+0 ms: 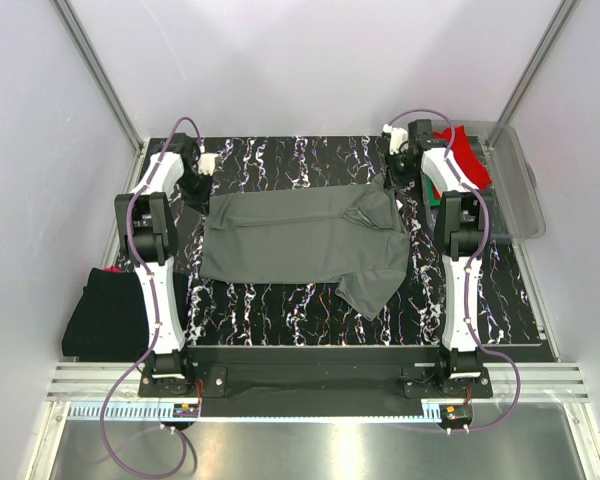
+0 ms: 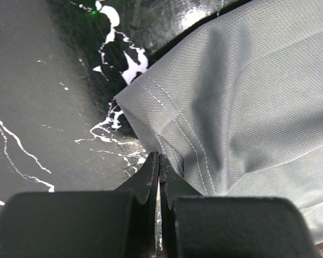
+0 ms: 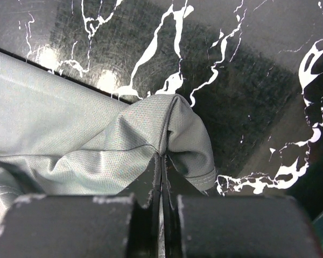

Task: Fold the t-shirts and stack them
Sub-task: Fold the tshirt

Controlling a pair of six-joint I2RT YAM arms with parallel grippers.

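Left jaws and right jaws each pinch a far corner of the dark grey t-shirt [image 1: 300,235].

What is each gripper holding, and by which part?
Both hold the dark grey t-shirt: the left gripper pinches its hem near a corner, the right gripper a bunched fold at the opposite end.
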